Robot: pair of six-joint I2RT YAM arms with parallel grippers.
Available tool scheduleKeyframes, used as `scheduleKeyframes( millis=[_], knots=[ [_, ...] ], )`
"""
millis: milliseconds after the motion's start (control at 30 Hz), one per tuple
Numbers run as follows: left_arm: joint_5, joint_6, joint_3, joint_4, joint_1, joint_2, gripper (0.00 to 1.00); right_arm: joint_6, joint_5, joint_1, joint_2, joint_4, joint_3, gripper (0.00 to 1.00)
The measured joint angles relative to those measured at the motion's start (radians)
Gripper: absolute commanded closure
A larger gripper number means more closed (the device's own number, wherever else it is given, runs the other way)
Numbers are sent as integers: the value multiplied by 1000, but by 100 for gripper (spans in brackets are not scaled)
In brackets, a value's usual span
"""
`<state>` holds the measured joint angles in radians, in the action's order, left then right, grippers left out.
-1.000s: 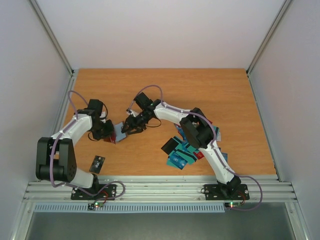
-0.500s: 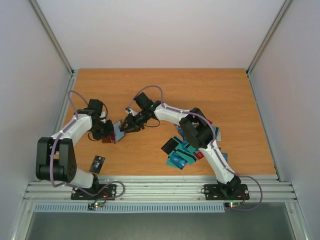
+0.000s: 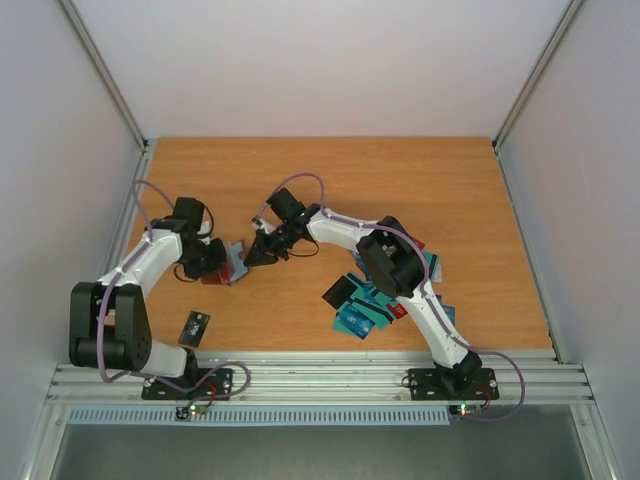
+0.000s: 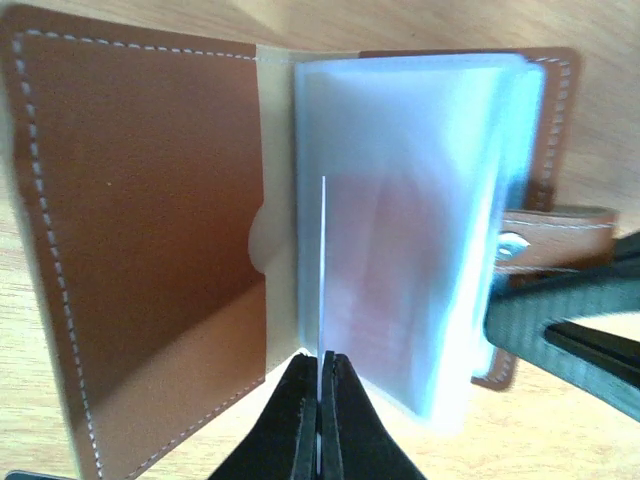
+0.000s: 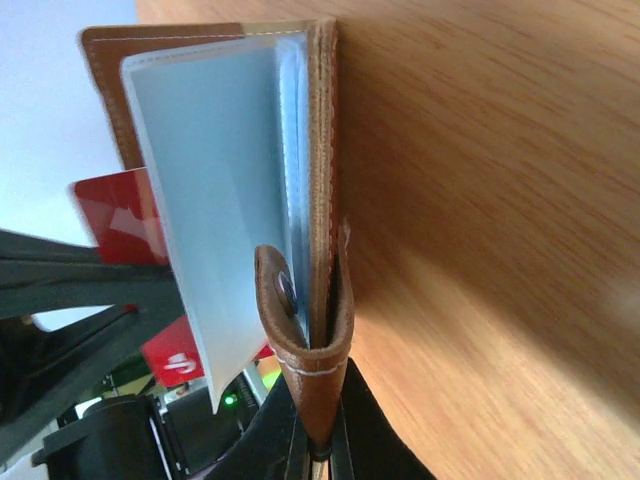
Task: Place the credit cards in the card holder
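Observation:
The brown card holder (image 3: pixel 236 260) stands open on the table between both grippers. In the left wrist view its leather cover (image 4: pixel 150 200) lies to the left and its clear sleeves (image 4: pixel 410 230) fan to the right. My left gripper (image 4: pixel 322 368) is shut on a red card. My right gripper (image 5: pixel 322 425) is shut on the holder's snap strap (image 5: pixel 315 370), beside the sleeves (image 5: pixel 210 180). The red card (image 5: pixel 118 222) shows behind the sleeves. The other credit cards (image 3: pixel 365 305) lie in a loose pile under the right arm.
A black card (image 3: pixel 196 327) lies alone near the left arm's base. A few more cards (image 3: pixel 432 264) stick out right of the right arm's elbow. Grey walls bound the table left, right and back.
The right gripper has closed from open onto the holder's strap and shifted slightly left. The left gripper has stayed shut on the red card, and its arm has shifted slightly.

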<state>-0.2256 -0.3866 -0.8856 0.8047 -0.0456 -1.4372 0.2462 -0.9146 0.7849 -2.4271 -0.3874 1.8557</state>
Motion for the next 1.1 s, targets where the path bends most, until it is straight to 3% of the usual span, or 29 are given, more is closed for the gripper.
scheduleKeyframes(
  millis=[300,500,767,1100],
  knots=[
    [-42,31,-130,110,-1,186,100,-17,85,1,51,-53,-78,99],
    [-237,72,-197,120,-57,302,100,-30,153,1,182,-93,-198,99],
    [-441,31,-89,-29,-141,224,100,-41,216,1,349,-118,-385,99],
    [-475,15,-15,-152,-159,67,100,-41,241,-3,417,-93,-521,99]
  ],
)
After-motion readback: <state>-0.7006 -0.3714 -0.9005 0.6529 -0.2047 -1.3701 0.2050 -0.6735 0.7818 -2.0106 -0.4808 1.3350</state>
